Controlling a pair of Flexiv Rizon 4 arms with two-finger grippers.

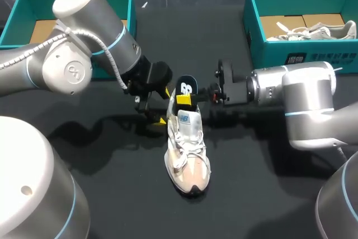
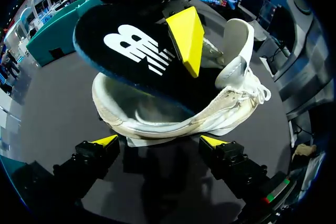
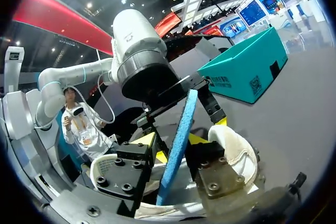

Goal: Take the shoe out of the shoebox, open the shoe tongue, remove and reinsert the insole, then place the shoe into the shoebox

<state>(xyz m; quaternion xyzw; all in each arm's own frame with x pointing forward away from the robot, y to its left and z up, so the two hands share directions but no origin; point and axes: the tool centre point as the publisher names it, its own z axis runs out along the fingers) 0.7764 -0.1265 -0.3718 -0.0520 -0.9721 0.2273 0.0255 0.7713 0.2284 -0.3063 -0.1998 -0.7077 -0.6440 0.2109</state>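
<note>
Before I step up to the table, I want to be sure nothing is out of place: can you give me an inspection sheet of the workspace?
Surface: black table; no damage seen.
Job's things: shoe upright at mid-table; insole sticking up out of its heel; left shoebox holds no shoe; right shoebox holds a second shoe.
Clutter: nothing seen.
Grippers: right tool shut on the insole; left tool open, by the shoe's heel.
Cables: white cable looped along the left arm.
Surroundings: nothing seen reaching over the table.
</note>
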